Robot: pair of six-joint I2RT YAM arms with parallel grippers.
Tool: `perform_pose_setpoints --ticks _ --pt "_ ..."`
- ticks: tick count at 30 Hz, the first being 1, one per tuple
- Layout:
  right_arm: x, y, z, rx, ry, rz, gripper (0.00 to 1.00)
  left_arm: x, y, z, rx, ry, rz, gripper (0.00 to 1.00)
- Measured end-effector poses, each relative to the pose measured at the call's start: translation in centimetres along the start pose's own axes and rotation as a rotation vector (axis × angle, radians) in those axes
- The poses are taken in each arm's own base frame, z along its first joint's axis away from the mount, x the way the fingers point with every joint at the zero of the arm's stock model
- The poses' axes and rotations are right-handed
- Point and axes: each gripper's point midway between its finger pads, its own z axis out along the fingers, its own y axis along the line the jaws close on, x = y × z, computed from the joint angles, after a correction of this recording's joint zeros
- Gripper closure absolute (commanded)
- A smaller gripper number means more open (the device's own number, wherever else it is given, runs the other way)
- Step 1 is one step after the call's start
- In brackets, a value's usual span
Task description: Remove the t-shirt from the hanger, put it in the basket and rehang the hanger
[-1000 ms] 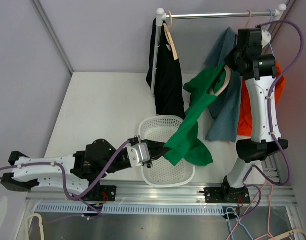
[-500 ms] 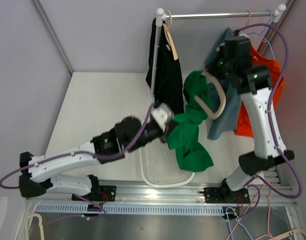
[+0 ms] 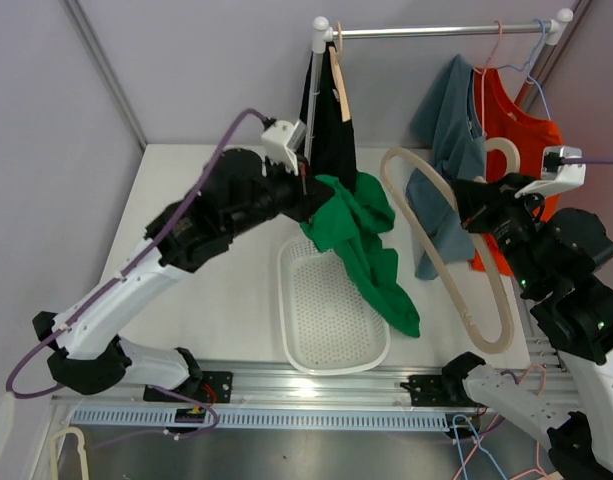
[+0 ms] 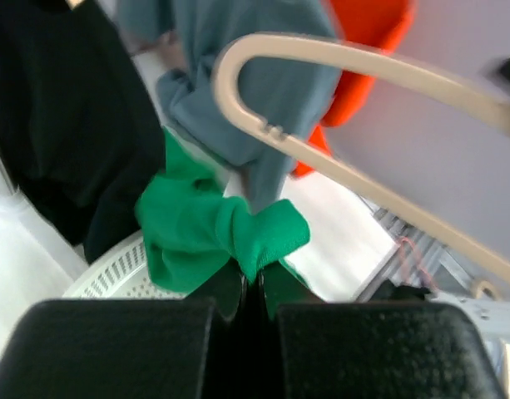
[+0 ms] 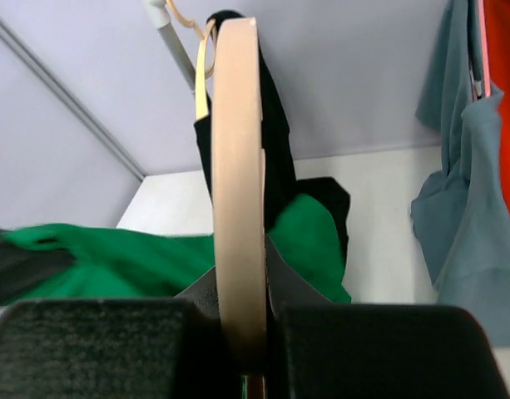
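The left arm has swung up and back toward 11 o'clock, lifting the green t-shirt (image 3: 358,232) with it, while the right arm has drawn the hanger (image 5: 235,166) out toward 6 o'clock, so the two have come apart. The left gripper (image 3: 308,190) is clenched on a bunched fold of the t-shirt, with cloth spilling from between its fingers in the wrist view. The rest of the garment hangs down toward 5 o'clock, its tail trailing over the far rim and right side of the white basket (image 3: 326,322). The right gripper (image 5: 242,320) is clamped on the hanger, which looks bare: no green cloth is on it in any view, and there is open table between it and the t-shirt. By this reading the removal itself is done. What is left is probably only tidying, such as letting the t-shirt down into the basket at 6 o'clock and putting the hanger aside. Black (image 3: 331,130), grey-blue (image 3: 448,110) and orange (image 3: 516,130) clothes hang from the rail (image 3: 436,31) at 12 to 1 o'clock
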Motion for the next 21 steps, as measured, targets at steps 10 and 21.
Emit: perform_pose_setpoints --ticks 10,21 --pt "4.7 -2.1 4.1 0.107 0.056 -0.039 1.0 -22.2 -9.5 -13.5 0.386 -0.54 0.099 0.99" --pt "4.9 -3.5 6.2 0.192 0.001 -0.072 1.0 -10.5 -9.2 -12.0 0.569 -0.359 0.072 0.99"
